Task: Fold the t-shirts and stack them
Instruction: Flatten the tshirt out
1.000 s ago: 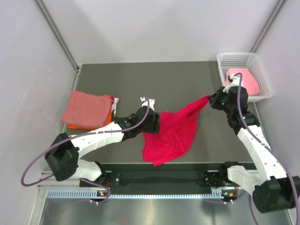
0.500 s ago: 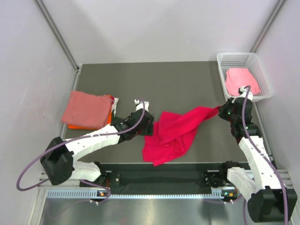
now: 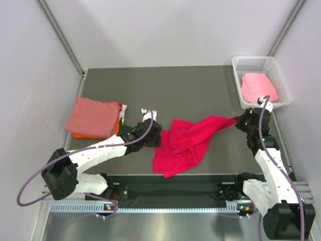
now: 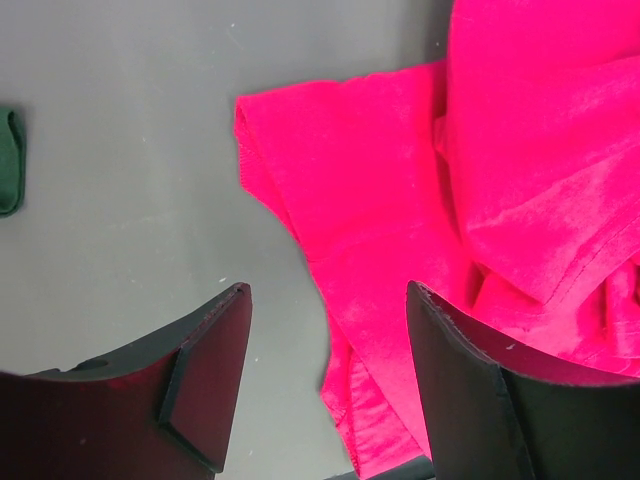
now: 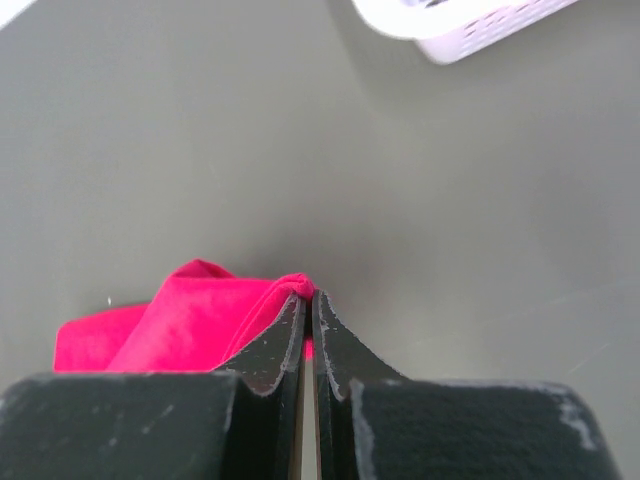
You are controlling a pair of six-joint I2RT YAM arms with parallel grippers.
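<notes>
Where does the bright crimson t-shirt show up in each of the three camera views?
Top external: the crimson t-shirt lies crumpled mid-table, between the two arms.
Left wrist: the crimson t-shirt fills the right half, under the open left gripper.
Right wrist: the crimson t-shirt sits low and left, one corner pinched by the right gripper.
Shared landmark: the dark grey table lies under it in all three.

This is a robot test cell in a lab, not a home: plain white walls (image 3: 175, 30) and metal posts (image 3: 62, 37) box in a dark grey table (image 3: 190, 90). Two white arms (image 3: 100, 149) are bolted at its near edge above a perforated rail (image 3: 170, 207), trailing purple cables (image 3: 20, 193).
</notes>
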